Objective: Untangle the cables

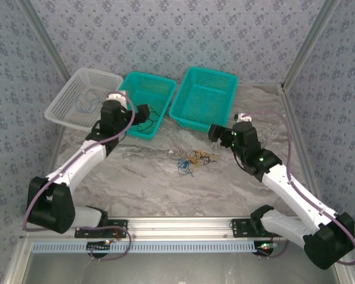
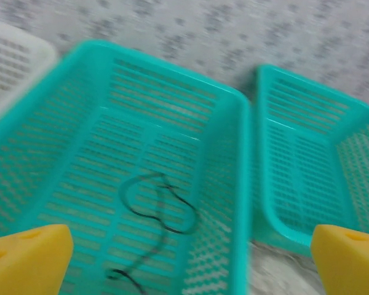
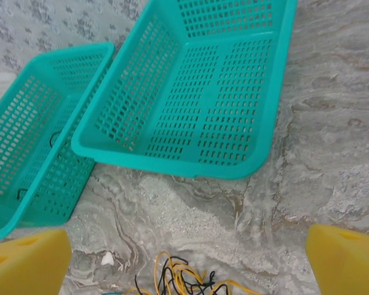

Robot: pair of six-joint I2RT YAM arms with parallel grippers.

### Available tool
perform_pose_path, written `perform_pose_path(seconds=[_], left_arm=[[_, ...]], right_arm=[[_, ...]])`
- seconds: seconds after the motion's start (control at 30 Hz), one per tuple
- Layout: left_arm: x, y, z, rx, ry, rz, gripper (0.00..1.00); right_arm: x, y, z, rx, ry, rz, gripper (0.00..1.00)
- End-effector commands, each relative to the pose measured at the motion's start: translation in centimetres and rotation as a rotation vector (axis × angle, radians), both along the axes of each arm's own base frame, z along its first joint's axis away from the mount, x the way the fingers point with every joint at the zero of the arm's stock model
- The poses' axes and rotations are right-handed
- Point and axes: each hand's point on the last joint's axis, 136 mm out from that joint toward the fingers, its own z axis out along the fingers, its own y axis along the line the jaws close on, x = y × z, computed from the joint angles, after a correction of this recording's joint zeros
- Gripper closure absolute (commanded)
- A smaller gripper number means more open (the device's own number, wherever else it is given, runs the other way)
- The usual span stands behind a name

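Cables (image 1: 192, 160), tangled on surface (image 1: 142, 183): thin, probably light, limp, slippery; best pinched at a free outer loop; left hand (image 2: 187, 264), right hand (image 3: 186, 261) both open, empty.

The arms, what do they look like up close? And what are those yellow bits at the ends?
Both the left arm and the right arm are built of smooth white links joined by chunky black blocks. A thin purple cable loops loosely along each. Small green lights glow on the right one. The yellow bits are the pincer fingers: blunt, matt yellow wedges.
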Motion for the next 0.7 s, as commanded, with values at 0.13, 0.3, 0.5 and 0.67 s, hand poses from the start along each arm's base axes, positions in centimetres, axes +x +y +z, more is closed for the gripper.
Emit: perform_pose_path(seconds=[0.13, 0.3, 0.5, 0.67], left_arm=[[-3.6, -4.2, -0.6, -0.132, 0.013, -0.086, 0.01], [-5.9, -6.4, -3.4, -0.206, 0.088, -0.112, 0.01], [-8.1, -9.5, -6.5, -0.196, 0.189, -0.178, 0.01], [-9.1, -11.5, -8.9, -0.207, 0.277, -0.205, 0.01]], right_arm=[[0.0, 2.4, -0.8, 0.025, 0.017, 0.031, 0.00], [-0.6, 3.1, -2.7, 0.018, 0.056, 0.012, 0.01], [-1.4, 2.7, -4.6, 0.059, 0.081, -0.034, 0.00], [-1.9, 2.8, -5.3, 0.084, 0.084, -0.017, 0.00]])
